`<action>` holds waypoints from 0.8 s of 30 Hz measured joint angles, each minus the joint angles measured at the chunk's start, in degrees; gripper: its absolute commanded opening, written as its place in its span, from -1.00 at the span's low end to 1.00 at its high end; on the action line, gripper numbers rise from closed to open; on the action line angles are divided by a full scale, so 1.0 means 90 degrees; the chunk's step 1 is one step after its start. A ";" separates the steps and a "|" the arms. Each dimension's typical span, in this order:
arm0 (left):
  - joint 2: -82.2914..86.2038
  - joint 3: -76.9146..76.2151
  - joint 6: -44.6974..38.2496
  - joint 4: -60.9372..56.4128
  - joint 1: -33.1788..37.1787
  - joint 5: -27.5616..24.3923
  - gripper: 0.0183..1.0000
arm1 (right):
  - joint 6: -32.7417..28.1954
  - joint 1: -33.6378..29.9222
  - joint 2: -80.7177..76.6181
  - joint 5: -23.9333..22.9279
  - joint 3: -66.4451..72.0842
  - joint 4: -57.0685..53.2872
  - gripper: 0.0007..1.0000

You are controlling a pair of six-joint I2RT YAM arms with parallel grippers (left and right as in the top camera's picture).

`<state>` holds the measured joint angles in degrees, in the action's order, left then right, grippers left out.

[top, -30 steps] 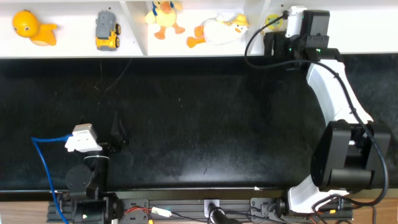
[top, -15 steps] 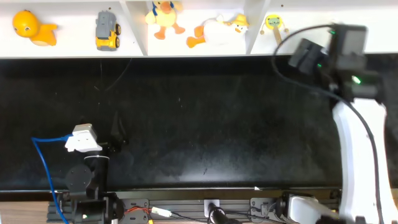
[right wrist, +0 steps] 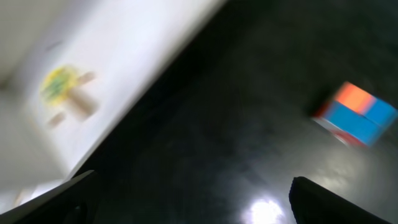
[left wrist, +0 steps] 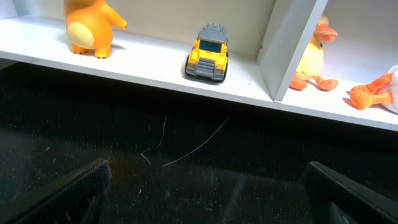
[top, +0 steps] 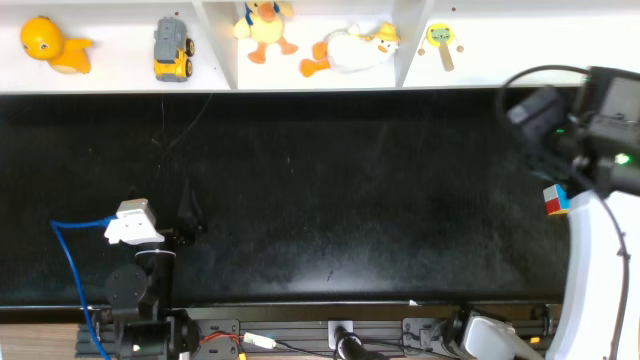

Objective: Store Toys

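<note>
Down by its base the left gripper (left wrist: 208, 183) sits low, fingers spread wide with nothing between them. Out on the black table (top: 350, 200), a multicoloured cube (top: 556, 200) now shows at the right edge, partly tucked behind the right arm (top: 600, 270). The right gripper (right wrist: 196, 196) has swung back off the shelf (top: 120, 78), released and empty, and its wrist view is smeared. The small green-yellow toy (top: 442, 38) lies in the compartment just right of the white duck plush (top: 350, 50).

Black table (top: 330, 180): one multicoloured cube (top: 556, 200) at right edge. White shelf (top: 120, 80) along far side, three bays. Left bay: orange dinosaur-like figure, truck (top: 172, 48). Middle bay: yellow duck (top: 265, 25), white duck (top: 350, 50). Right bay: small figure (top: 442, 40).
</note>
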<state>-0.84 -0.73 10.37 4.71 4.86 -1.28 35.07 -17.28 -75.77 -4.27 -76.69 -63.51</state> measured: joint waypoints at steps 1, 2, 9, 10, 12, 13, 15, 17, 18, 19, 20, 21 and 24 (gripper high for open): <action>0.0000 0.0000 0.0000 0.0000 0.0000 0.0000 1.00 | 0.0121 -0.0316 -0.0177 0.0049 0.0000 -0.0097 1.00; 0.0000 0.0000 0.0002 0.0000 0.0000 0.0000 1.00 | 0.0219 -0.0624 -0.0376 0.0126 0.0000 -0.0197 0.99; 0.0000 0.0000 0.0000 0.0000 0.0000 0.0000 1.00 | 0.0459 -0.1933 -0.1537 0.0044 0.0000 -0.0364 1.00; 0.0000 0.0000 0.0000 0.0000 0.0000 0.0000 1.00 | 0.0457 -0.1967 -0.1639 -0.0051 0.0000 -0.0364 1.00; 0.0000 0.0000 0.0000 0.0000 0.0000 0.0002 0.99 | 0.0444 -0.1987 -0.1836 -0.0199 0.0000 -0.0338 1.00; 0.0000 0.0000 0.0000 0.0000 0.0000 0.0000 1.00 | 0.0430 -0.1987 -0.1943 -0.0255 0.0000 -0.0318 1.00; 0.0000 0.0000 0.0000 0.0000 0.0000 0.0000 1.00 | 0.0406 -0.1987 -0.2174 -0.0367 0.0000 -0.0243 1.00; 0.0000 0.0000 0.0000 0.0000 0.0000 0.0000 1.00 | 0.0357 -0.1987 -0.2414 -0.0457 0.0000 -0.0165 0.99; 0.0000 0.0000 0.0000 0.0000 0.0000 0.0000 1.00 | 0.0323 -0.1987 -0.2528 -0.0498 0.0000 -0.0136 0.99; 0.0000 0.0000 0.0000 0.0000 0.0000 0.0000 1.00 | 0.0287 -0.1987 -0.2647 -0.0559 0.0000 -0.0112 1.00; 0.0000 0.0000 0.0000 0.0000 0.0000 0.0000 1.00 | 0.0270 -0.1987 -0.2744 -0.0605 0.0000 -0.0107 1.00; 0.0000 0.0000 0.0002 0.0000 0.0000 0.0000 1.00 | 0.0248 -0.1987 -0.2829 -0.0656 0.0000 -0.0112 1.00; 0.0000 0.0000 0.0000 0.0000 0.0000 0.0000 1.00 | 0.0214 -0.1987 -0.3016 -0.0806 0.0000 -0.0112 0.99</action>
<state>-0.84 -0.73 10.37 4.71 4.86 -1.28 36.99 -35.16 -102.91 -11.53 -76.69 -64.51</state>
